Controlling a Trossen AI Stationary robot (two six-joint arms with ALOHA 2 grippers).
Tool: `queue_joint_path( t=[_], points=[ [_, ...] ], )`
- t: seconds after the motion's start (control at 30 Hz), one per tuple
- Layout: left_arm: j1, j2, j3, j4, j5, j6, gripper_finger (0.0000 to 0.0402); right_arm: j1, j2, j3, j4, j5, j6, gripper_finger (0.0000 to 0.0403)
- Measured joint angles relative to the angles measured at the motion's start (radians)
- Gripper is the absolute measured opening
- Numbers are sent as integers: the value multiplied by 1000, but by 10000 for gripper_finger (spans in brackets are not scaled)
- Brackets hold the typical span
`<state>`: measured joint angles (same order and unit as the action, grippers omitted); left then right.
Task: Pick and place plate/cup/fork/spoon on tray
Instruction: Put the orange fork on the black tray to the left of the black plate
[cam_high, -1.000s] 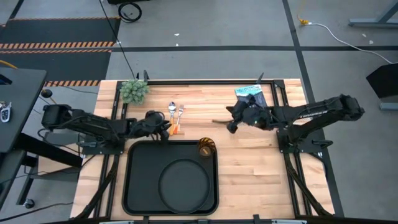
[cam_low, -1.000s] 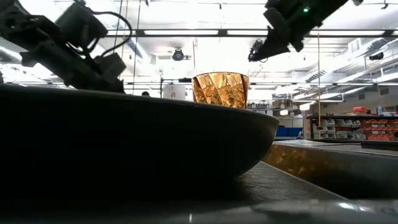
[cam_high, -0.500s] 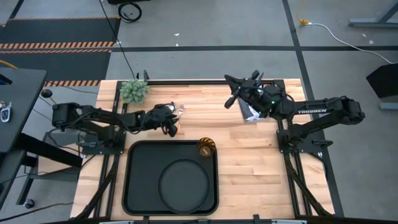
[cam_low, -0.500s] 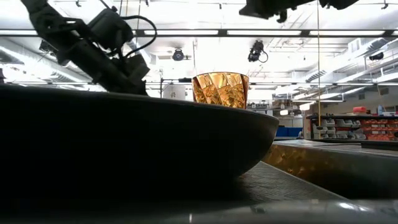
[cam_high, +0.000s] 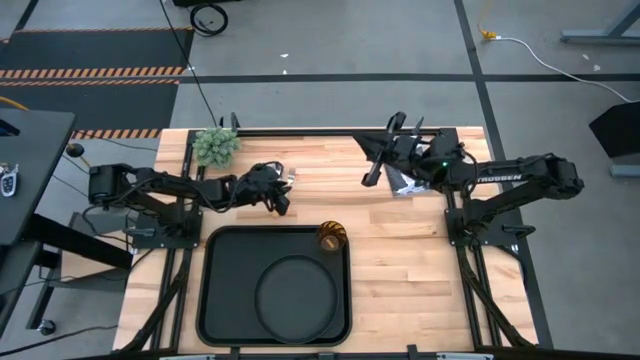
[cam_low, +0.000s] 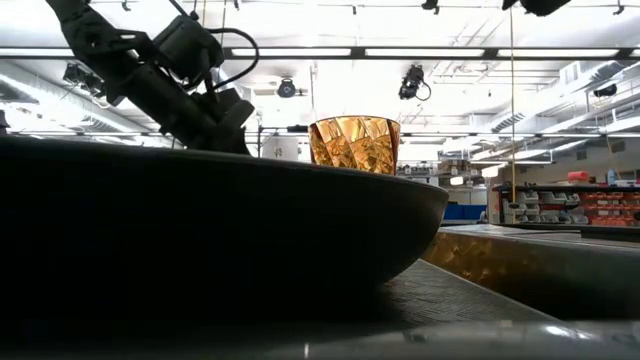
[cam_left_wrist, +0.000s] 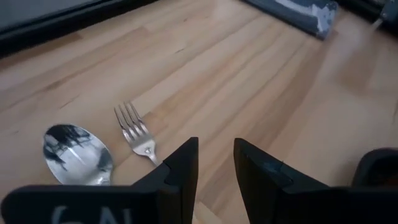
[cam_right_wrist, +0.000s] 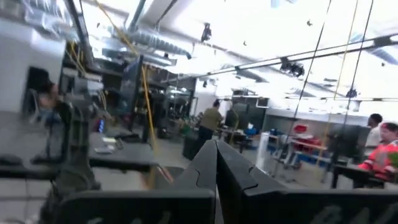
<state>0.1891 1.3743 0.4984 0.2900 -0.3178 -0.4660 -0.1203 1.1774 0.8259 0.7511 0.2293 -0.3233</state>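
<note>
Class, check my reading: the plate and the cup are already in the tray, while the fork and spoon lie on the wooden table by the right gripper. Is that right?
One detail is wrong: the high view shows the left gripper, not the right, beside the fork and spoon. The right gripper is raised, far from them. The plate and cup are indeed in the tray.

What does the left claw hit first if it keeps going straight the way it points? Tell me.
Probably the bare table. The left claw, slightly open, points past the fork, which lies just beside its line next to the spoon; depth is unclear.
</note>
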Motion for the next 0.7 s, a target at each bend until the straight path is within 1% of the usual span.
queue_joint_path(
  t=[0.07,0.17,0.23,0.3,0.43,0.6,0.7],
  points=[
    [-10,1,0,3,-6,-36,110,6,-1,15,-16,-7,47,5],
    [-33,2,0,5,-21,-96,110,21,0,25,-99,-48,103,5],
    [-50,2,0,5,-26,-144,110,37,1,25,-125,-77,104,5],
    [-66,2,0,6,-27,-194,110,61,-5,26,-170,-75,100,5],
    [-100,2,0,6,-53,-278,110,127,-24,26,-276,-33,66,5],
    [-149,2,0,7,-137,-367,110,227,-101,26,-386,109,8,5],
    [-168,2,0,7,-165,-411,110,270,-161,26,-467,156,6,5]
  ],
)
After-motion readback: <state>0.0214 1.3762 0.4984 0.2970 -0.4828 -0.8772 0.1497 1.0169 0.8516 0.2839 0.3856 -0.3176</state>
